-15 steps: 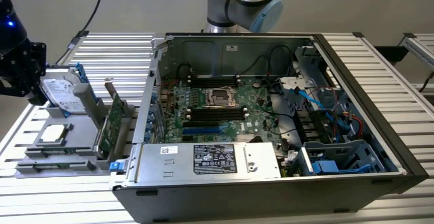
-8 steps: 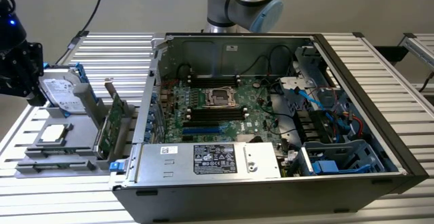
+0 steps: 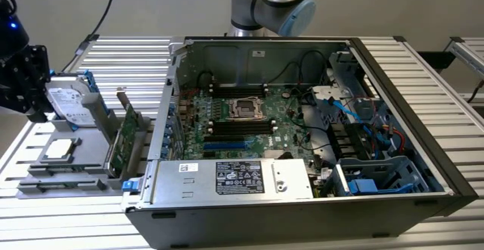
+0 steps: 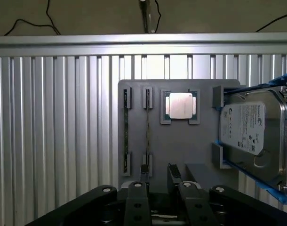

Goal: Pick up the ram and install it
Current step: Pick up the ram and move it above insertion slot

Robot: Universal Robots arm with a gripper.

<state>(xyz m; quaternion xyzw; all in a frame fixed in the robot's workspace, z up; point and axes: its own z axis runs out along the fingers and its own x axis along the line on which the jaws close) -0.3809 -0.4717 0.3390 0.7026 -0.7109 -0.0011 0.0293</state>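
Ram [image 4: 126,132] stands on edge in a slot of the gray holder [image 4: 181,146] on the table [image 4: 54,132]. It looks light, stiff, thin and fragile, best pinched across its flat faces near mid-length. The gripper [image 4: 162,190] hangs above the holder, jaws apart and empty.

Open computer case [image 3: 448,168] on slatted table [image 3: 442,100], grey tray [image 3: 85,160] beside it holding hard drive [image 3: 69,100], processor chip [image 3: 60,148], upright expansion card [image 3: 121,139]

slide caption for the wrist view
Wrist view: gripper over a gray parts tray holding a processor and a hard drive
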